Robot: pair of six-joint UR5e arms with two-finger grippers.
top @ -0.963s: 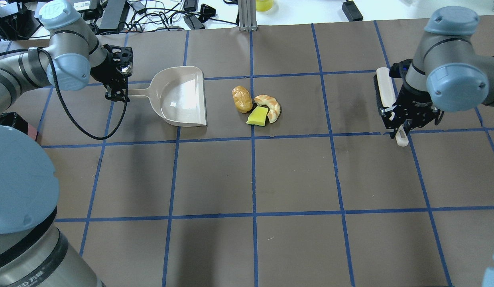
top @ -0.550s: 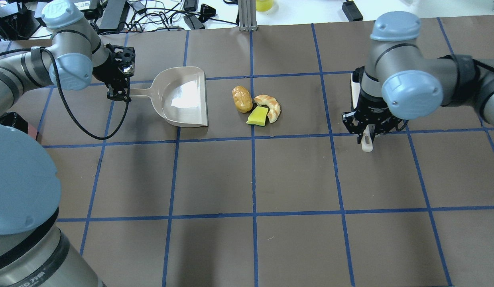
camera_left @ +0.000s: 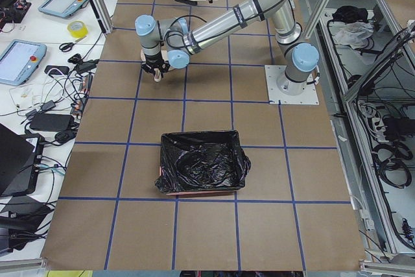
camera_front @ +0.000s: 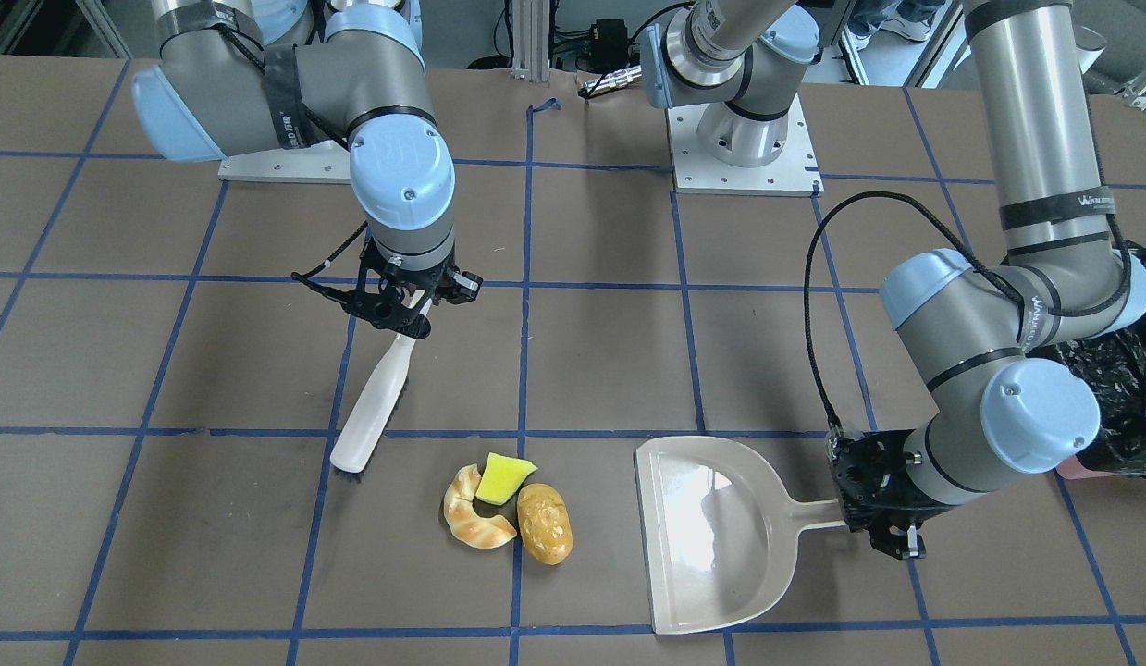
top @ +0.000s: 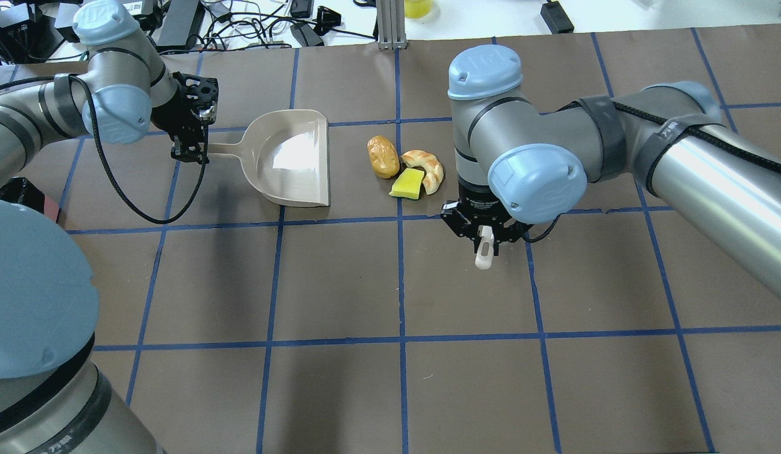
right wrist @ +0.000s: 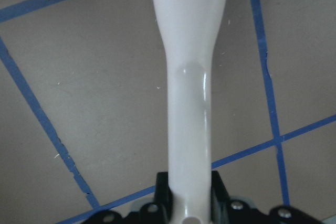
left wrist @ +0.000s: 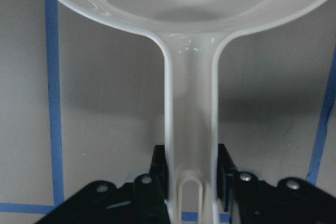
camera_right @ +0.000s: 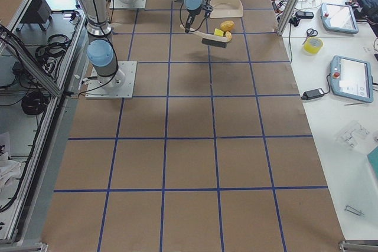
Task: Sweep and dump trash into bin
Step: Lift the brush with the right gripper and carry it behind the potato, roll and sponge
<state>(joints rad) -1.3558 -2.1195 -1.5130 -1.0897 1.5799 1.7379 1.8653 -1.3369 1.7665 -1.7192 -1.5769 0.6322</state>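
Note:
The trash lies in a cluster: a golden-brown potato lump (top: 382,156), a tan croissant (top: 426,169) and a yellow-green wedge (top: 407,184). My left gripper (top: 190,151) is shut on the handle of the beige dustpan (top: 292,157), whose open mouth faces the trash a short way off. My right gripper (top: 485,234) is shut on the handle of a white brush (camera_front: 374,407). The brush slants down beside the trash, on the side away from the dustpan, with its bristle end well above the table. The black-lined bin (camera_left: 202,167) stands beyond the left arm.
The brown table mat carries a grid of blue tape lines (top: 401,277). The arm bases (camera_front: 744,148) are bolted at the robot's side. The bin's black bag (camera_front: 1123,370) shows behind the left elbow. Cables and devices (top: 239,25) lie past the far edge.
My right arm has carried the brush leftward in the overhead view, from the table's right part to just right of the trash. The dustpan has edged slightly toward the trash.

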